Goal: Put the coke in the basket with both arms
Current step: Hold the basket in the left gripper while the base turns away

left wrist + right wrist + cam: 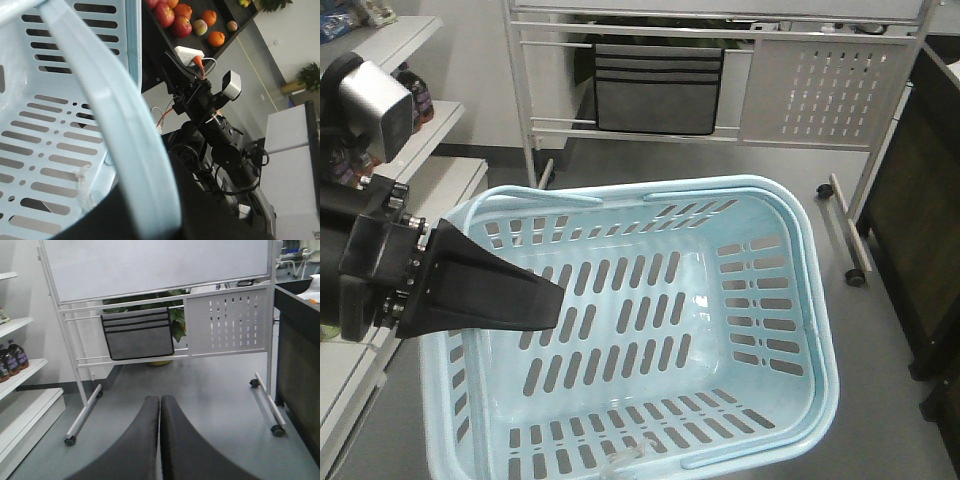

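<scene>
Right gripper is seen pressed fully closed, nothing held; left gripper by the basket rim can't be told tbh.

The left arm ends in a matt black boxy wrist block studded with small silver screws. At its three o'clock sits the flat black wedge-shaped left pincer, and at eleven o'clock a silver-grey boxy camera module. The right arm is black, with round joint housings, looped black cables, thin orange wires and a white-grey module at one o'clock. The right pincer has two dark, smooth, rounded fingers.
</scene>
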Robot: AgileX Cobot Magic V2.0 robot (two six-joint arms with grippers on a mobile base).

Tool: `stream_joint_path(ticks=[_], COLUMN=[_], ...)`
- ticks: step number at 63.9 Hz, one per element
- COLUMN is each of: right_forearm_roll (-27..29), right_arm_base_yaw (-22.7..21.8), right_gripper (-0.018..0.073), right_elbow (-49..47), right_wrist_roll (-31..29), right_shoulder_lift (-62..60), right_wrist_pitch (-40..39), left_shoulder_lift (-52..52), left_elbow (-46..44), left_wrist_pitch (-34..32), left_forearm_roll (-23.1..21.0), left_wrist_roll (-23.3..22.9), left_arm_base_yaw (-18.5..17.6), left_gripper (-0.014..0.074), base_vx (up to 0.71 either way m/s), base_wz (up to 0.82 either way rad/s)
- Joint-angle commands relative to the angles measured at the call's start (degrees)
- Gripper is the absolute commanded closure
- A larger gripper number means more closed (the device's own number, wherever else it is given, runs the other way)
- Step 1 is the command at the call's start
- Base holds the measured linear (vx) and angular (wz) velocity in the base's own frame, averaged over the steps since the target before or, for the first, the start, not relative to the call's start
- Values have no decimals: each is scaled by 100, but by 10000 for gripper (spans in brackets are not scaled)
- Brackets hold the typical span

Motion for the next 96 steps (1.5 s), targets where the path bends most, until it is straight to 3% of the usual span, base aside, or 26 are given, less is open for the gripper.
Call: stream_joint_path(ticks=[1, 36, 96], right_forearm_roll=[-27, -27, -27], right_arm_base_yaw=[-23, -23, -23], right_gripper=[564, 564, 564], right_elbow=[87, 87, 87], right_wrist_roll=[-13, -13, -13], right_shoulder_lift=[-105, -105, -105], right_wrist_pitch=[-435, -435, -435], left_shoulder_lift=[-135, -135, -135], left_elbow=[-149, -149, -149], left_wrist_pitch=[18, 18, 12], left_forearm_roll=[-567, -567, -567], left_wrist_roll=[14, 14, 14], left_arm_base_yaw=[-26, -26, -26], left_gripper=[604, 604, 604], base_vx=[18, 22, 31], base_wz=[-36, -24, -2])
